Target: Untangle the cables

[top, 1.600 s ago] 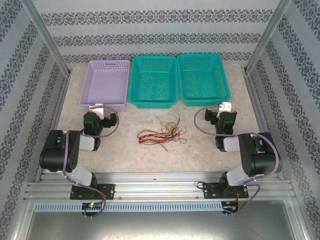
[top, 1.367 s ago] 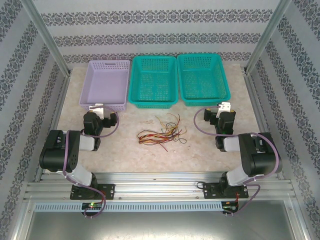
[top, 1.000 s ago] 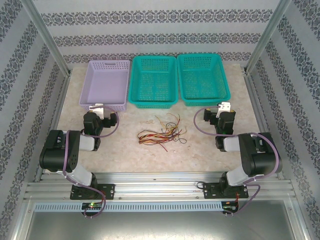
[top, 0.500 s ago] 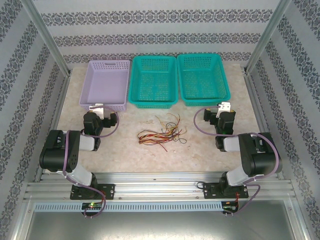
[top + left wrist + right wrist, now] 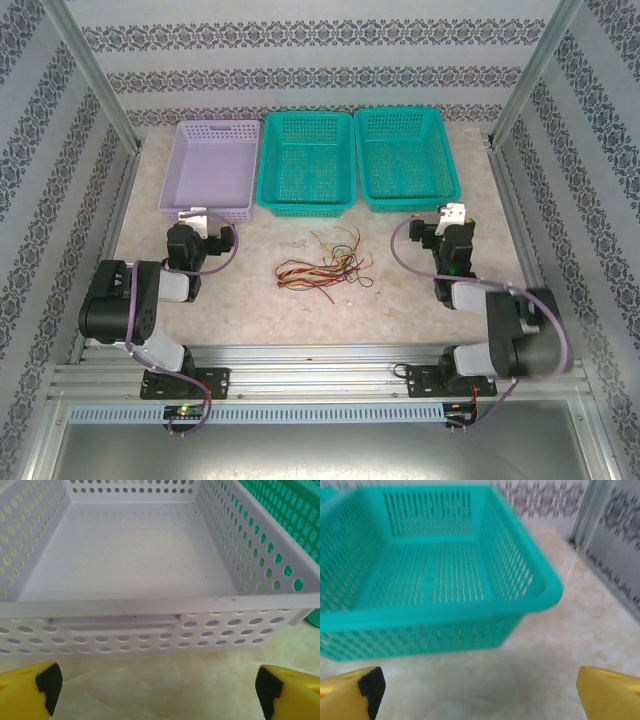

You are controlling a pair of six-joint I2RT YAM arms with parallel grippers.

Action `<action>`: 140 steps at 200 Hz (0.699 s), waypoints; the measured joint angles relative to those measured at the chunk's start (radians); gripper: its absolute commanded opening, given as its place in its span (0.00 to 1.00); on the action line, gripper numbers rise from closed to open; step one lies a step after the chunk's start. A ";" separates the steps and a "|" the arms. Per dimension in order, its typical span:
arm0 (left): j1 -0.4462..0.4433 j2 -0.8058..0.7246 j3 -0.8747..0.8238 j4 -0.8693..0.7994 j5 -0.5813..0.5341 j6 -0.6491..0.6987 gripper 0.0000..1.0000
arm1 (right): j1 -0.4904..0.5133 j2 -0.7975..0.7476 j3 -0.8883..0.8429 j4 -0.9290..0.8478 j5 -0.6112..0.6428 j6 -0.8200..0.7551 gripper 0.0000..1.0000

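Lilac plastic comes first on the left: the lilac basket (image 5: 208,160) stands at the back of the table (image 5: 250,295) with nothing in it. The left gripper (image 5: 193,216) hangs just before its near wall, its yellow fingertips (image 5: 25,687) wide apart and holding nothing. Toward the middle, the cables (image 5: 320,265) lie on the bare table between the two arms as one loose knot of red, yellow-orange and black strands. A few loops and ends stray out toward the baskets and to the right. No strand looks pulled clear of the rest, and neither arm touches the bundle. Behind the knot, the middle teal basket (image 5: 307,165) holds no wire that I can make out, and the same goes for the right teal basket (image 5: 405,160) beside it. On the far right, the right gripper (image 5: 452,214) sits in front of that last basket, well apart from the wires, its fingertips (image 5: 602,690) spread wide with nothing between them. By my reading the untangling has not yet begun. Every wire remains to be picked out of the knot, and any sorting into the baskets remains too.
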 measured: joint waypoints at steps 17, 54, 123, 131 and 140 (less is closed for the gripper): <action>0.000 0.000 0.000 0.000 0.000 0.000 1.00 | 0.000 -0.125 0.000 -0.060 0.002 0.013 0.98; 0.000 0.000 0.000 0.000 0.000 0.000 1.00 | 0.021 -0.318 -0.002 -0.206 0.000 0.103 0.98; 0.000 0.000 0.000 0.000 0.000 0.000 1.00 | 0.032 -0.642 -0.001 -0.518 -0.089 0.429 0.98; 0.000 0.000 0.000 0.000 0.000 0.000 1.00 | 0.026 -0.685 -0.002 -0.552 -0.095 0.465 0.98; 0.000 0.000 0.000 0.000 0.000 0.000 1.00 | 0.017 -0.720 -0.002 -0.579 -0.109 0.505 0.98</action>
